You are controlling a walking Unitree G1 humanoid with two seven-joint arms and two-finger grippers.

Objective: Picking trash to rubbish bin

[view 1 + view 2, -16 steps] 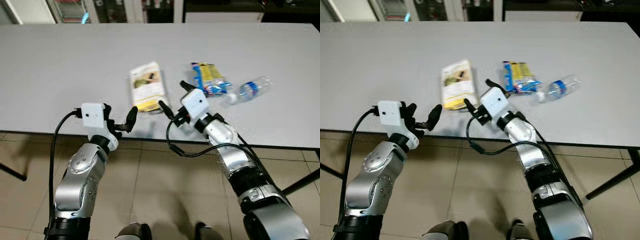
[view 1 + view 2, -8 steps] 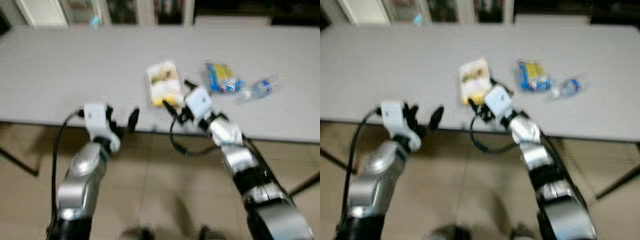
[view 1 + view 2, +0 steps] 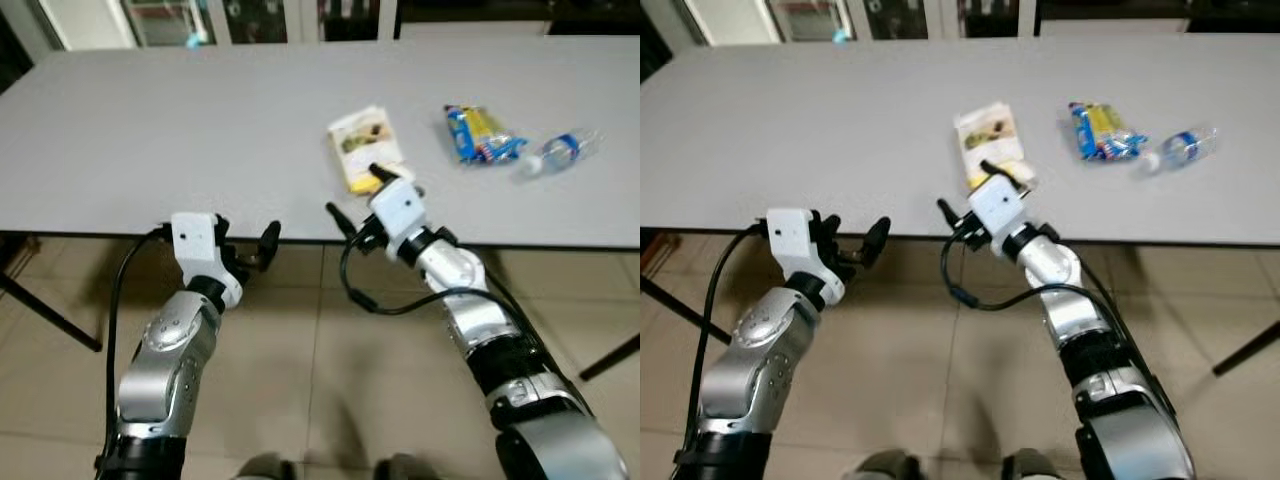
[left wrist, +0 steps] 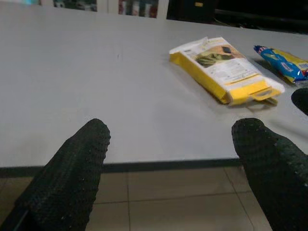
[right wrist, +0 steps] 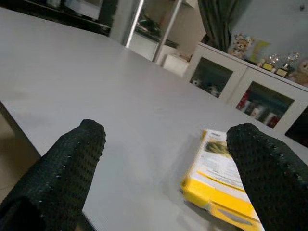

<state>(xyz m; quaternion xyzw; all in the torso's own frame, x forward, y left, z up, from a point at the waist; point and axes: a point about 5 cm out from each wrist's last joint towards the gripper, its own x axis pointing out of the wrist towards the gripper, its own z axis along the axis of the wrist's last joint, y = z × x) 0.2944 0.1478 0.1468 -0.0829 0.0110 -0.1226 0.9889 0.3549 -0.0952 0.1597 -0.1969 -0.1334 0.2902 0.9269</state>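
Silver arms are reaching from the lower frame toward the grey table's [image 3: 150, 130] near edge. Left gripper [image 3: 245, 250] is hovering at the edge, left of centre, fingers spread. Right gripper [image 3: 357, 195], also spread wide, is hanging just before the yellow-and-white packet [image 3: 364, 148] at centre. Farther, at upper right, a blue-and-yellow wrapper [image 3: 478, 135] and a plastic bottle [image 3: 563, 151] are lying close together.

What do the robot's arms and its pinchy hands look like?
Both arms are shiny silver with rounded joints. Each wrist carries a white boxy block, and a black cable loops down from it. The left gripper and right gripper each have two long black fingers with a bumpy, dotted surface.
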